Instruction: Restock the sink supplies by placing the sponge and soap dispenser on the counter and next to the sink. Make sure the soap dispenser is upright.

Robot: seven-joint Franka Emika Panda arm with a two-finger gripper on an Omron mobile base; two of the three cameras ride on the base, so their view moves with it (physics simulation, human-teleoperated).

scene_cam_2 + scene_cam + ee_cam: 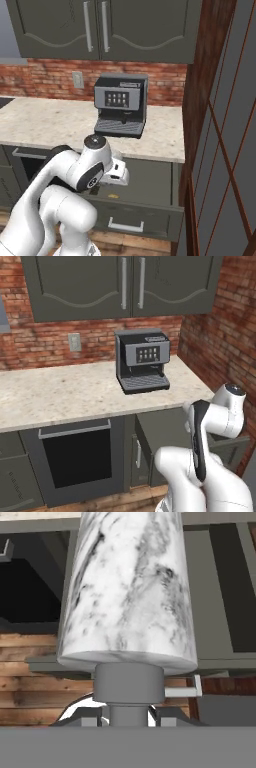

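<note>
Two base views take in the same stretch of kitchen. Largest is the brick wall (45,341) at the back, turning a corner on the right, with dark upper cabinets (125,286) hung on it. Below runs the counter (65,393), pale speckled stone over dark fronts. A coffee machine (142,361) stands on the counter near the corner, set back toward the wall; it is the one object on this stretch of stone. An oven front (75,456) with a bar handle sits under the counter to the left. A drawer (145,200) stands pulled out below the machine; a small yellowish object lies in it, too small to identify. A wall outlet (74,342) shows left of the machine.

The arm folds low in front of the open drawer, its hand above counter level.

The hand view gives what the base views hide: the dispenser (129,592), a white-grey marbled cylinder, seen close, with its grey pump head (129,684) and spout toward the camera. The gripper (129,719) is pinched on the dispenser at the pump neck, grey fingertips (90,721) just either side of it. Behind the bottle are dark cabinet fronts, a strip of counter edge and wooden floor boards. Whether the bottle is upright cannot be told from this view. The dispenser is in the air, off the counter.
</note>
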